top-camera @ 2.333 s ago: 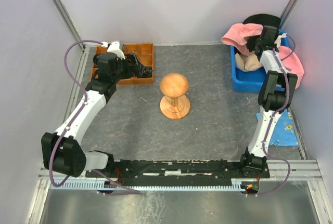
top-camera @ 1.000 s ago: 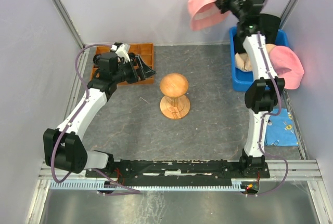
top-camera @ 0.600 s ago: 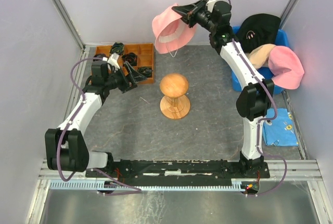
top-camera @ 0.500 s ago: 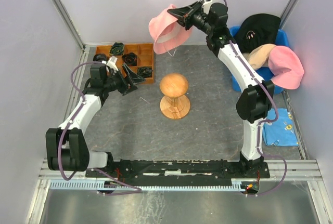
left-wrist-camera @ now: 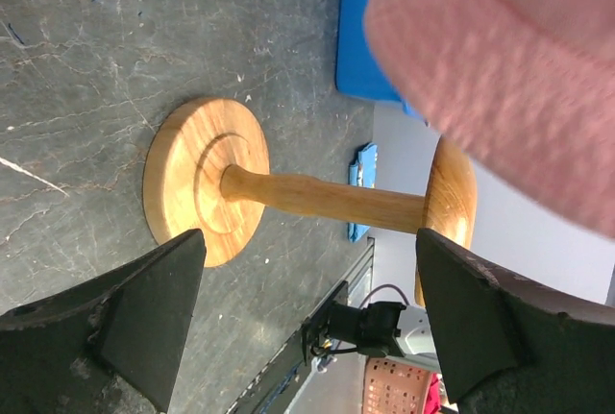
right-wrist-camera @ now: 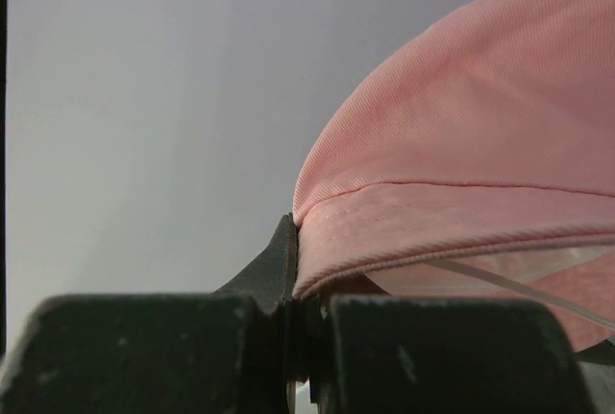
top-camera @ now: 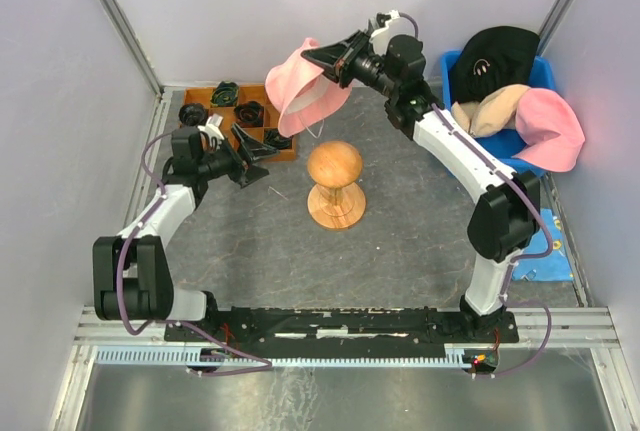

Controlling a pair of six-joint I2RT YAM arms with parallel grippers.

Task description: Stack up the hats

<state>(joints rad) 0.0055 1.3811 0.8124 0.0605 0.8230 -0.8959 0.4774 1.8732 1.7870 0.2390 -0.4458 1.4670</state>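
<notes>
Pinched right hand [top-camera: 312, 51] shut on brim of pink bucket hat [top-camera: 300, 96], aloft at 11 o'clock of wooden stand [top-camera: 335, 183]. Held left hand [top-camera: 262, 156] wide, empty, at 9 o'clock. Stacked nothing yet; left black hat [top-camera: 495, 56], beige hat [top-camera: 490, 111], other pink hat [top-camera: 550, 129] in blue bin [top-camera: 452, 63], 2 o'clock.

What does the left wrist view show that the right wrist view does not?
Left wrist only: the mushroom-shaped wooden stand on the grey table, a blue bin, and the open left gripper. Right wrist only: the right gripper shut on the brim of the pink fabric bucket hat, against a plain wall. Both: that pink hat, blurred at the left wrist view's upper right.
</notes>
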